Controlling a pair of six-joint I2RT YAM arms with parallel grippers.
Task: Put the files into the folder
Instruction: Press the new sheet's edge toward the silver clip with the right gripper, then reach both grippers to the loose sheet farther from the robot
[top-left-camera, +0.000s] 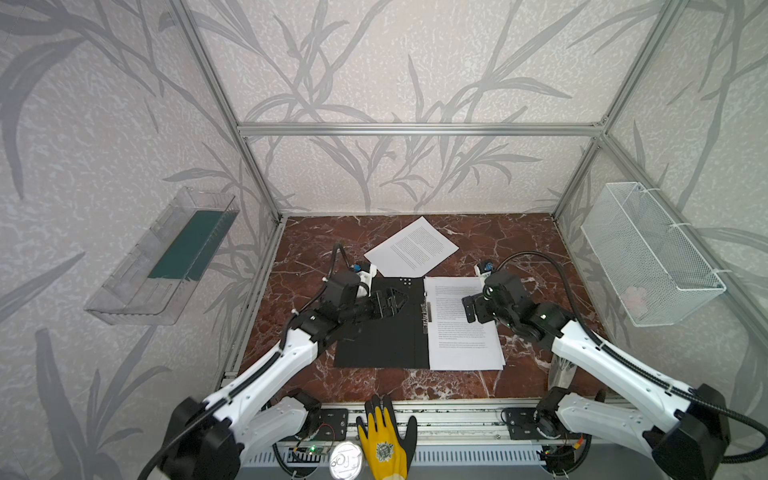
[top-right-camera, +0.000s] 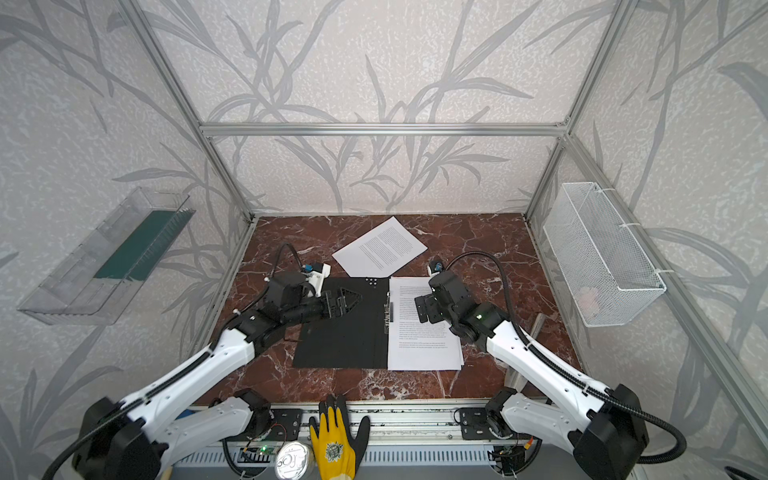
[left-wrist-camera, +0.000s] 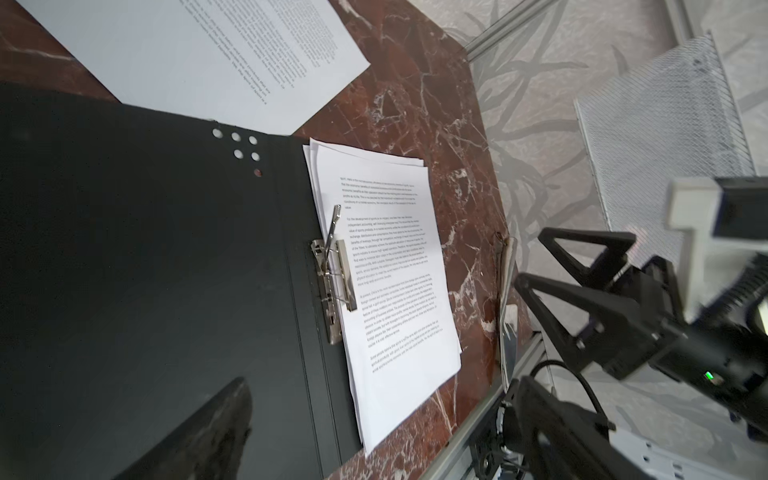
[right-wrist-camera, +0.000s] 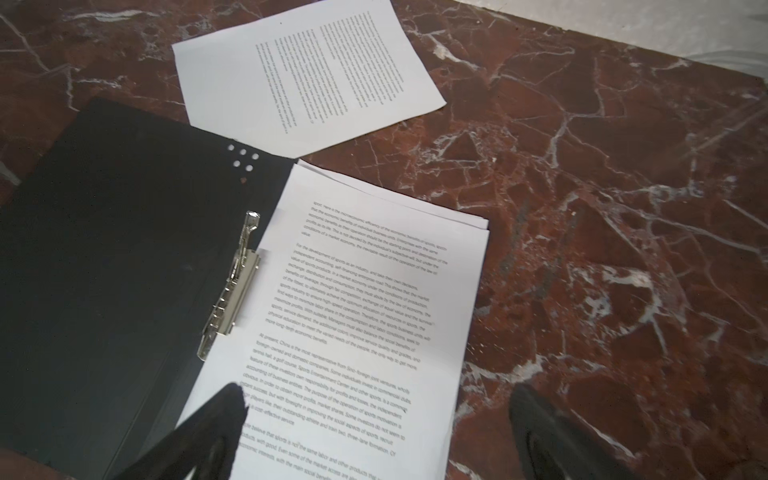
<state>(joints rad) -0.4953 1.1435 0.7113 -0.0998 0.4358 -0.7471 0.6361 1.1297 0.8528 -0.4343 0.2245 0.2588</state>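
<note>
Folder (top-left-camera: 374, 345) of thin matte black lies spread open flat in the middle of both top views, on the red-brown marbled worktop (top-left-camera: 519, 249), with its bare left cover showing and its right half covered by a stack of files (top-left-camera: 465, 345). The sheets are white, printed with dense paragraphs of small black text. In the right wrist view the stack (right-wrist-camera: 353, 311) is slightly fanned, so the edges of lower sheets show at its far corner. A silver metal clip (right-wrist-camera: 232, 299) runs along the spine and overlaps the stack's inner edge, its lever tilted up. A cluster of small punched holes (right-wrist-camera: 243, 160) sits near the folder's far edge; most show white, one shows red-brown. A loose sheet (top-left-camera: 411, 247) lies askew in the upper middle of both top views, its near corner tucked under the folder's far edge. The left end effector (top-left-camera: 395, 301) hangs over the bare left cover, jaws wide. The right end effector (right-wrist-camera: 380, 390) hovers over the stack's outer part with its jaws spread wide, one finger (right-wrist-camera: 216, 428) above the paper and the other above the worktop beside it
</note>
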